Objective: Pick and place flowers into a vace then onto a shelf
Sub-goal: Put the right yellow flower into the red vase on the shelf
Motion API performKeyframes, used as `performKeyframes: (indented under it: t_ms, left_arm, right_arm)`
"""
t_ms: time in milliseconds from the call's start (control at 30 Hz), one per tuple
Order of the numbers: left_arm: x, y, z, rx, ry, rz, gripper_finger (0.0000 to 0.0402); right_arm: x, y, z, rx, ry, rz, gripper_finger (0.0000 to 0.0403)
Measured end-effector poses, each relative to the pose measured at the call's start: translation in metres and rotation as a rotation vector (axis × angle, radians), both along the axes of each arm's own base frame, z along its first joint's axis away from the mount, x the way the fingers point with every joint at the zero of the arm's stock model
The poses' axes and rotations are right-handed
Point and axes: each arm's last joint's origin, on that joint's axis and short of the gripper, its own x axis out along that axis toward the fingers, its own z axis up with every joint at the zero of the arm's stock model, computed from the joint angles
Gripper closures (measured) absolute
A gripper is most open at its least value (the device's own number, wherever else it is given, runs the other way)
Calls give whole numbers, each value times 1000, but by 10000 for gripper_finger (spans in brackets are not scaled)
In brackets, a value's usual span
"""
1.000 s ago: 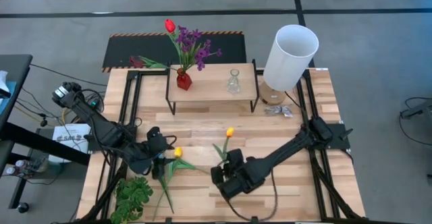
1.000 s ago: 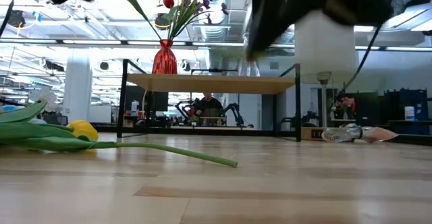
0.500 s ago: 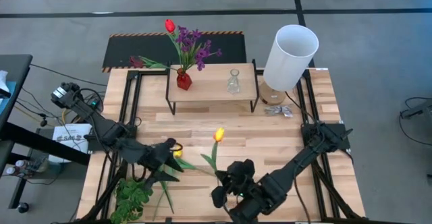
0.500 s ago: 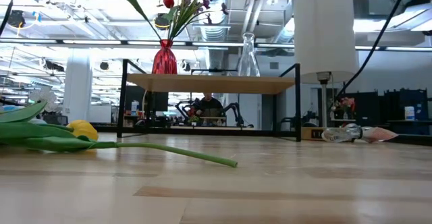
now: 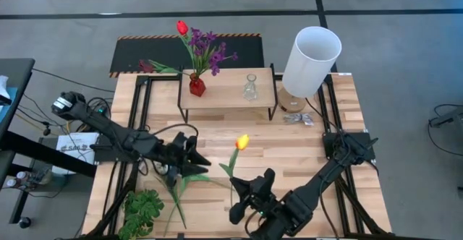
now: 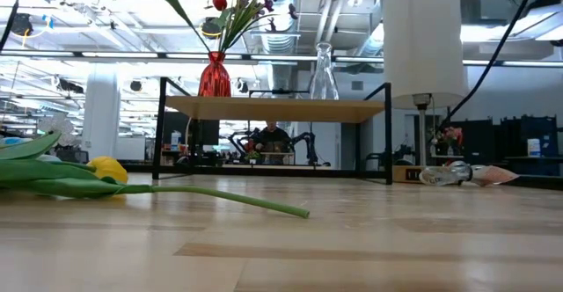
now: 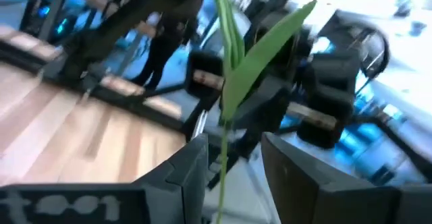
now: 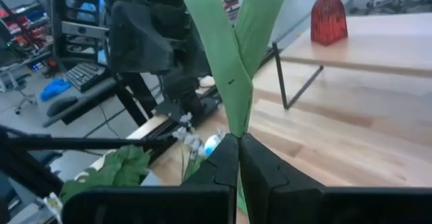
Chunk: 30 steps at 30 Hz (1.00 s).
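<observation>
right claw (image 5: 243, 199) at the lower middle of the high view is clamped tight on the orange tulip (image 5: 241, 142), bloom lifted above the tabletop (image 5: 304, 153). left claw (image 5: 189, 157), center left, partly open, a green stem (image 7: 221, 177) beyond its fingertips. yellow tulip (image 6: 107, 169) lies flat. red vase (image 5: 197, 86) sits on the shelf (image 5: 228, 88).

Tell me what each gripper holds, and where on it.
The right gripper is shut on the low stem of the orange tulip, head up. The left gripper is open and holds nothing.
</observation>
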Motion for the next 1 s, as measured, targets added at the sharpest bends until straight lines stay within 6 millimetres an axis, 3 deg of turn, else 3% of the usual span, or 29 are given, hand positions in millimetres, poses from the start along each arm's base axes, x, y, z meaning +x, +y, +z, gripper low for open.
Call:
performKeyframes:
  t_ms: [100,600,1000]
  left_arm:
    - [-1,2,2,-26,-61,-14,275]
    - [-1,1,-5,35,-9,-33,275]
    - [0,3,-6,53,-4,64,275]
  right_arm:
    - [8,-5,2,-15,11,10,403]
    - [47,-35,11,10,54,99,403]
    - [61,-43,13,44,40,162,403]
